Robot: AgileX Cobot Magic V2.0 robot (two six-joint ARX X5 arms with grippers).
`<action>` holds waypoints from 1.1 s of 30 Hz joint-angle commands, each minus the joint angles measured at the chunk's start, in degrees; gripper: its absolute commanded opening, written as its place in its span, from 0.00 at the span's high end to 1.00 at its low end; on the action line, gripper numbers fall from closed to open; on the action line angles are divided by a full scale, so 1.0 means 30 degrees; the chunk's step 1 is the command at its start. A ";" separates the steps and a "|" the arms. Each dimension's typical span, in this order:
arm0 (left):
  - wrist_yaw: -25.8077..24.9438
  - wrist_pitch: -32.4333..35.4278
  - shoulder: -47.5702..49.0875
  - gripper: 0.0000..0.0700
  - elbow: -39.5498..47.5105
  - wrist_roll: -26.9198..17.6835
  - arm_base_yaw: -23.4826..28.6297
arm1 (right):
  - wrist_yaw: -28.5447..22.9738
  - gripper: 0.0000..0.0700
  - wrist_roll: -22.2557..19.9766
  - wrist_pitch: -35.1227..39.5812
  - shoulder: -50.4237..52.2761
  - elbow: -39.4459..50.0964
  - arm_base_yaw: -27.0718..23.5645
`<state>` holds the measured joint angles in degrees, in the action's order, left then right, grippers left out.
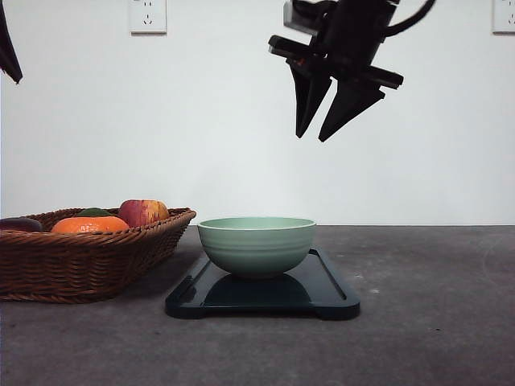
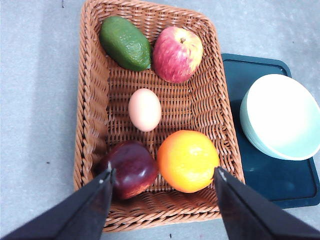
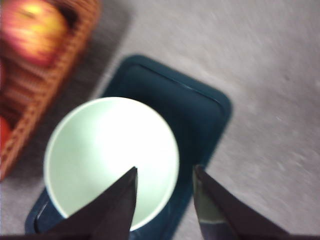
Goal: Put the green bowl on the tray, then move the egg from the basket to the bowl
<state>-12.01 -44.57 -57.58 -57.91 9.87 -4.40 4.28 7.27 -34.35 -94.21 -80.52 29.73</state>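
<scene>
One basket (image 2: 95, 125) is sitting on the grey table (image 1: 434, 322), to the left in the front view, and it is the largest thing here; one tray (image 1: 330, 293) is lying just beside its right side, and one green bowl (image 1: 257, 245) is standing upright on that tray, nearer the basket end, its inside holding nothing. Five things are lying in the basket: one red-yellow apple (image 2: 177, 53) and one green avocado (image 2: 125, 43) side by side at one end, one orange (image 2: 188, 160) and one dark red-purple fruit (image 2: 131, 169) side by side at the other end, and one pale egg (image 2: 144, 109) resting alone on the weave between those pairs, touching none of them. The left gripper (image 2: 162, 175) is hanging above the basket with its jaws spread wide and nothing between them, its tips framing the orange and the dark fruit, so those two are lying closer under the fingers than the egg is. The right gripper (image 1: 327, 129) is hovering high over the bowl and tray, well clear of both, its jaws parted and gripping nothing; the right wrist view is blurred, yet the bowl's rim and the tray's bare far half are showing under the fingers. Open table is stretching to the right of the tray and in front of it, and two wall sockets (image 1: 148, 15) are showing on the white wall behind.
</scene>
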 commanded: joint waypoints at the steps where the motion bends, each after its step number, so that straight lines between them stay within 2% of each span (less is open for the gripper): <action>1: -0.0079 0.0145 -0.0073 0.44 -0.0437 -0.0204 -0.0036 | -0.0080 0.69 -0.0210 0.1734 0.1065 0.1977 0.0224; 4: -0.0079 0.0125 -0.0073 0.44 -0.0437 -0.0204 -0.0044 | -0.0095 0.69 -0.0520 0.3495 0.3153 0.4893 0.0335; 7: -0.0085 0.0110 -0.0073 0.44 -0.0437 -0.0204 -0.0044 | -0.0525 0.69 -0.0768 0.4251 0.5212 0.7382 0.0338; 10: -0.0080 0.0035 -0.0073 0.44 -0.0437 -0.0204 -0.0044 | -0.1386 0.69 -0.1097 0.4271 0.7284 0.9457 0.0267; 15: -0.0086 -0.0220 -0.0073 0.44 -0.0437 -0.0201 -0.0173 | -0.1837 0.69 -0.1215 0.3330 1.0671 1.1848 -0.0070; 22: -0.0080 -0.0212 -0.0389 0.44 -0.0547 -0.0203 -0.1310 | -0.2086 0.69 -0.0720 -0.0053 1.4087 1.2396 -0.0378; 28: 0.0260 -0.0439 -0.2871 0.44 -0.1556 -0.0552 -0.2392 | -0.2070 0.69 -0.0546 -0.0563 1.5597 1.2390 -0.0362; 33: 0.2486 -0.0938 -0.6077 0.44 -0.3455 -0.1295 -0.2922 | -0.2068 0.69 -0.0464 -0.0610 1.5968 1.2388 -0.0362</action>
<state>-5.80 -47.64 -74.28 -66.46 7.77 -13.00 -1.76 4.97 -36.46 -46.11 -42.92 28.34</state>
